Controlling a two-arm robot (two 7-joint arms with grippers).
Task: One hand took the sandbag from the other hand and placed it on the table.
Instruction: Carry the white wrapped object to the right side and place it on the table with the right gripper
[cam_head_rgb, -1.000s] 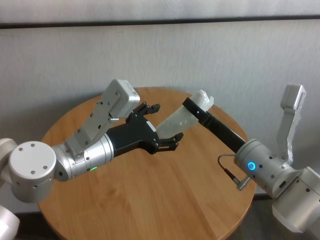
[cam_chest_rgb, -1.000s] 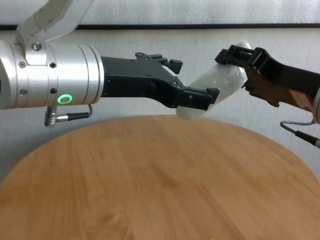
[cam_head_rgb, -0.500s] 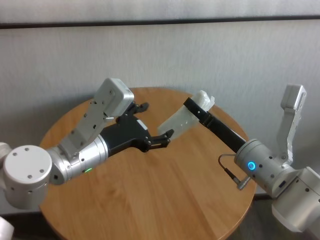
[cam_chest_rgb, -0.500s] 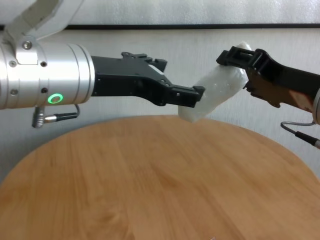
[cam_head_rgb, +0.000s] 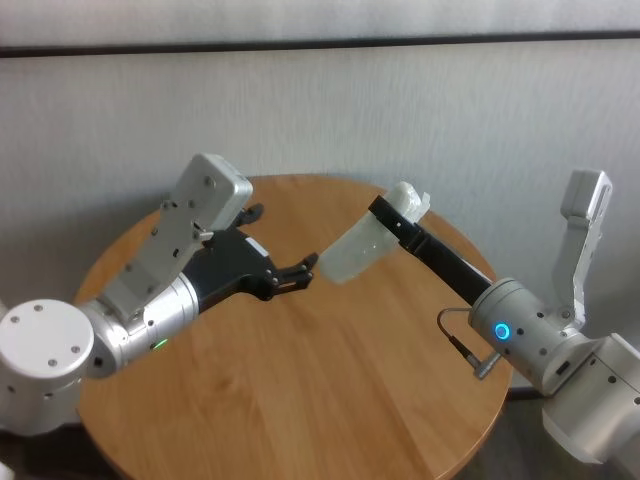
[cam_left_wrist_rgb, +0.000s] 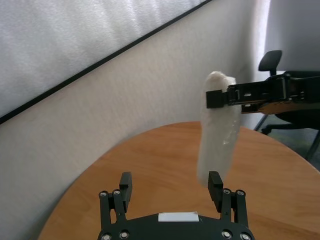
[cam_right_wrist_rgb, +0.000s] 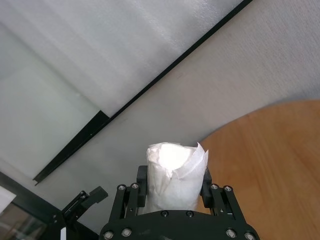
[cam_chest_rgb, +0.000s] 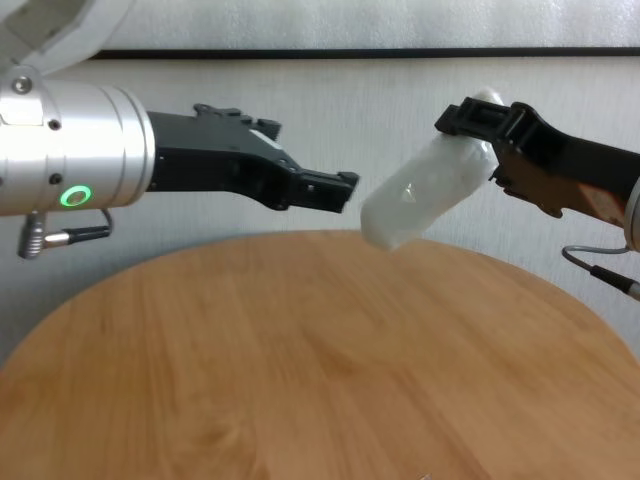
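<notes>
1. So, the large round table with the smooth light-brown wood-grain top (cam_head_rgb: 330, 390) fills the middle of the scene, and both arms reach in above it.
2. Over the far right part of the table, the black two-finger gripper on the silver-grey wrist with the blue ring light (cam_head_rgb: 398, 212) has its fingers clamped tight on the white, lumpy, slightly shiny soft sandbag (cam_head_rgb: 362, 247).
3. That grip sits near the sandbag's upper end (cam_right_wrist_rgb: 172, 172); a short white stub pokes out past the fingers (cam_chest_rgb: 478, 118).
4. From there the sandbag hangs slanting down toward the table's centre, its lower end (cam_chest_rgb: 385, 228) in the air above the table top, not touching it.
5. Over the left part of the table, the black two-finger gripper on the large silver wrist with the green ring light (cam_head_rgb: 285, 272) has its fingers spread wide and holds nothing.
6. Its fingertips (cam_chest_rgb: 335, 188) point at the sandbag's lower end, near it but clearly apart, with bare wall showing between them in the chest view.
7. In the left wrist view the two open fingers (cam_left_wrist_rgb: 125, 181) frame the table, and the sandbag (cam_left_wrist_rgb: 216, 135) hangs beyond them, above the right-hand finger.
</notes>
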